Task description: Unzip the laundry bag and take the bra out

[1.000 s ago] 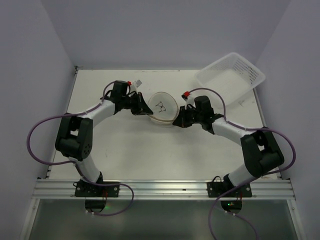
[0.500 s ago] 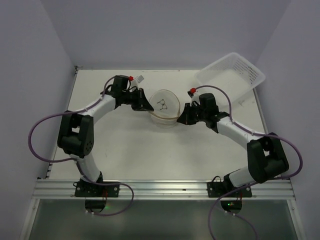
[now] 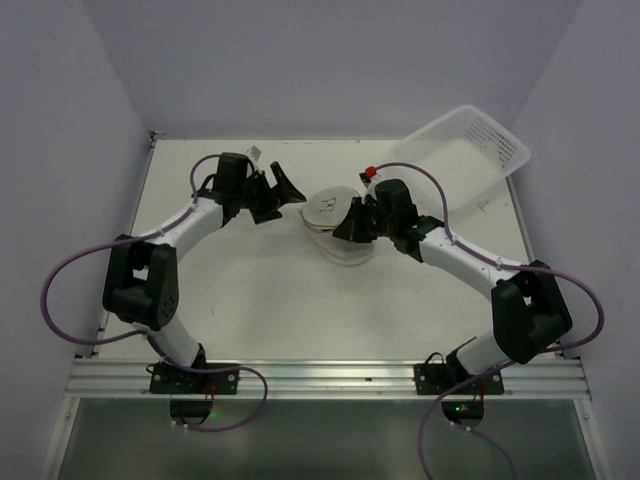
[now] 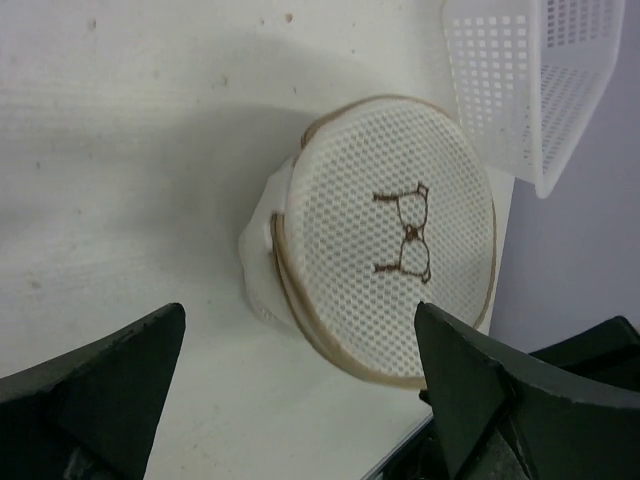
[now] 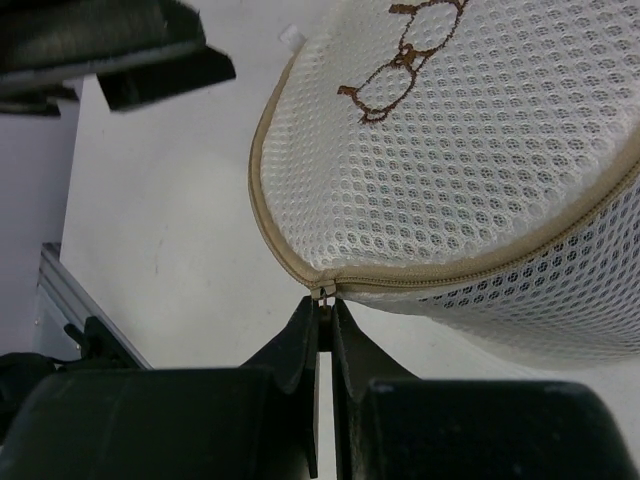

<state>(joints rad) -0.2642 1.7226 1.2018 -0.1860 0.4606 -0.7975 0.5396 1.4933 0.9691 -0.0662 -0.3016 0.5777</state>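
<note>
The laundry bag (image 3: 333, 215) is a round white mesh case with a tan zipper rim and lies tilted mid-table, its flat face with the bra drawing turned up and left. My right gripper (image 3: 348, 226) is shut on the zipper pull (image 5: 322, 291) at the bag's (image 5: 470, 150) rim, and the fingertips (image 5: 305, 318) pinch the small tab. My left gripper (image 3: 286, 190) stands open just left of the bag and does not touch it. In the left wrist view the bag (image 4: 390, 230) sits beyond its wide-apart fingers (image 4: 110, 385). The bra is hidden.
A white perforated plastic basket (image 3: 462, 150) leans at the back right, close behind the bag, and its corner (image 4: 530, 80) shows in the left wrist view. The white table (image 3: 250, 290) is walled at the back and sides.
My left gripper let go of the bag's rim, opened wide and drew back to the left. The right gripper rose with the zipper pull, and the bag tipped.
</note>
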